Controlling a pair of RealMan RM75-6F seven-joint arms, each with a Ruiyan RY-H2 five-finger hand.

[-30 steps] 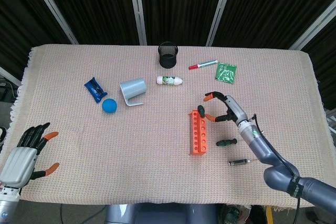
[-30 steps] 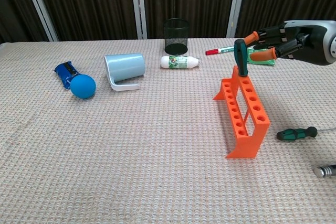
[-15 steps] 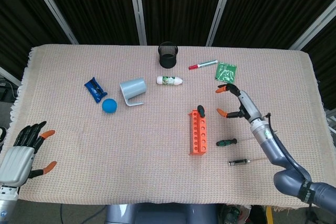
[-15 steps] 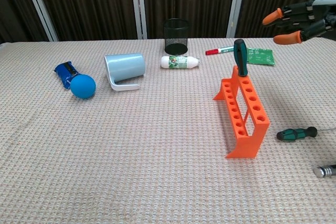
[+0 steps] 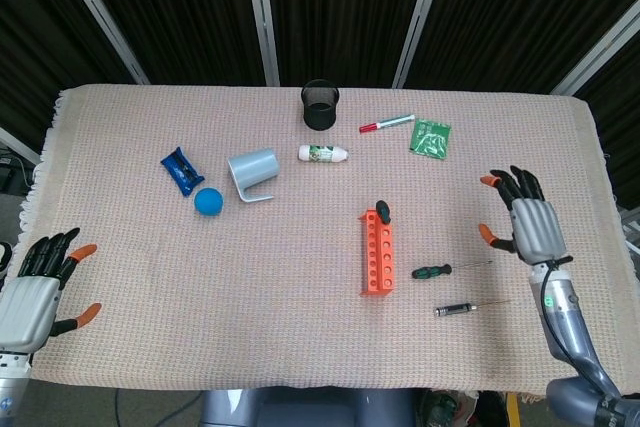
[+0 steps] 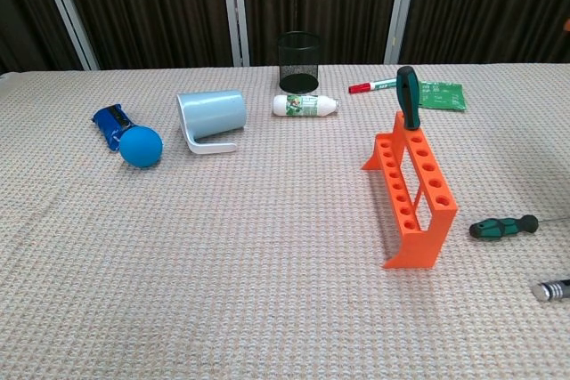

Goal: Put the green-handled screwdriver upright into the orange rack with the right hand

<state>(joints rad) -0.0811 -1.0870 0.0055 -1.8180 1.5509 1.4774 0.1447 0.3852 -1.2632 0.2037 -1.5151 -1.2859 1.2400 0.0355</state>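
The screwdriver stands upright in the far end hole of the rack, so the job looks pretty much done, nothing left that I can spot. Right hand is well off to the side over the tabletop, fingers spread, holding nothing. Left hand is open too, down at the near corner. Count: one rack, one screwdriver in it, plus another green one and a dark one lying flat beside it.
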